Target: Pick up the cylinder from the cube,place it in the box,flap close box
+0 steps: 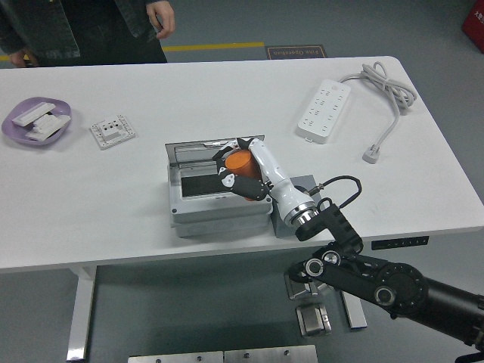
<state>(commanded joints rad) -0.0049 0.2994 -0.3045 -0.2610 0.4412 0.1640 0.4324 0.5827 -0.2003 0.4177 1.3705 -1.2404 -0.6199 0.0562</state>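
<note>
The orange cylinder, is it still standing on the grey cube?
No, the right hand holds the orange cylinder over the open grey box.

Sitting on one white table (113, 197) are one grey box (198, 213), one grey cube (305, 184), one power strip (324, 111), one purple dish (17, 128) and one wall socket plate (112, 131).

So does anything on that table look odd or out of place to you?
Nothing stands out. The robot hand holds the orange cylinder above the open grey box, whose lid stands up. The power strip, purple dish and white socket plate lie undisturbed.
</note>
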